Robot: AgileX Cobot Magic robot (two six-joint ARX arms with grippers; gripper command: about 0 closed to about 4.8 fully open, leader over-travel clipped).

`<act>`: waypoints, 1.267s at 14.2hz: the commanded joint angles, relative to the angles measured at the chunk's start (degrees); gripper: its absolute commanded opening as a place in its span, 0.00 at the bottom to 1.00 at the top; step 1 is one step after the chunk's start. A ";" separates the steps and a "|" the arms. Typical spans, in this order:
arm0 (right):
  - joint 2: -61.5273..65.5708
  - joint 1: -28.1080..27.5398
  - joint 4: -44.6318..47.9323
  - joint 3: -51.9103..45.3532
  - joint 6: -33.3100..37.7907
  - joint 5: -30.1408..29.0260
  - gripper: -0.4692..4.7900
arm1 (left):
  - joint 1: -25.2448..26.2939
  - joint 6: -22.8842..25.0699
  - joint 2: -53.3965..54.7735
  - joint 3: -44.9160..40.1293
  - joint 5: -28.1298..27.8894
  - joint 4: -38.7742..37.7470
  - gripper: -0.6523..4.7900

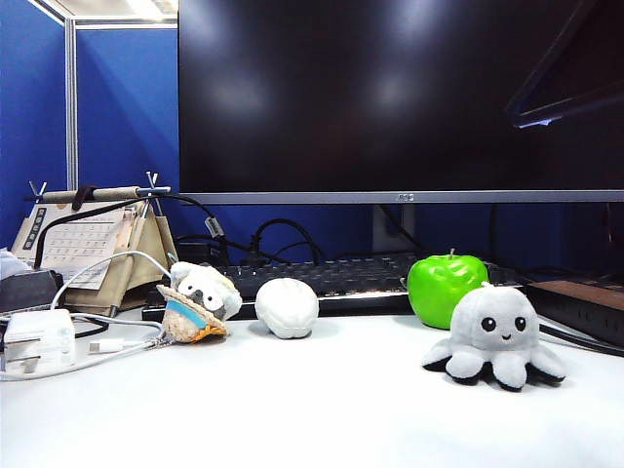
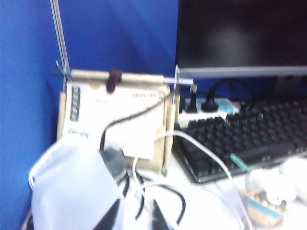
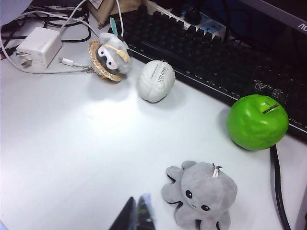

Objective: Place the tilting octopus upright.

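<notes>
— What do you have behind the white desk?

— You're facing a large dark monitor on a grey stand, with blue partition walls to its left joined by a metal post.

— And the light?

— You can see a ceiling lamp glowing at the top left, and soft reflections on the black screen.

— Anything else along the back?

— A black keyboard lies under the monitor, a desk calendar stands at the left, and cables trail around it.

Left gripper: dark fingertips spread apart at edge of left wrist view, nothing between them. Right gripper: fingertips pressed together, empty. Only right arm visible in exterior view.
</notes>
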 commanded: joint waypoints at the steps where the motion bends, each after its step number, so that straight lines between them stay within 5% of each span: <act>1: -0.02 0.02 0.94 0.24 0.24 0.04 0.08 | 0.04 -0.39 0.00 -1.22 -0.13 0.90 0.27; 18: -0.02 0.02 0.94 0.24 0.24 0.04 0.08 | 0.00 -0.39 -0.04 -4.72 0.11 0.81 0.27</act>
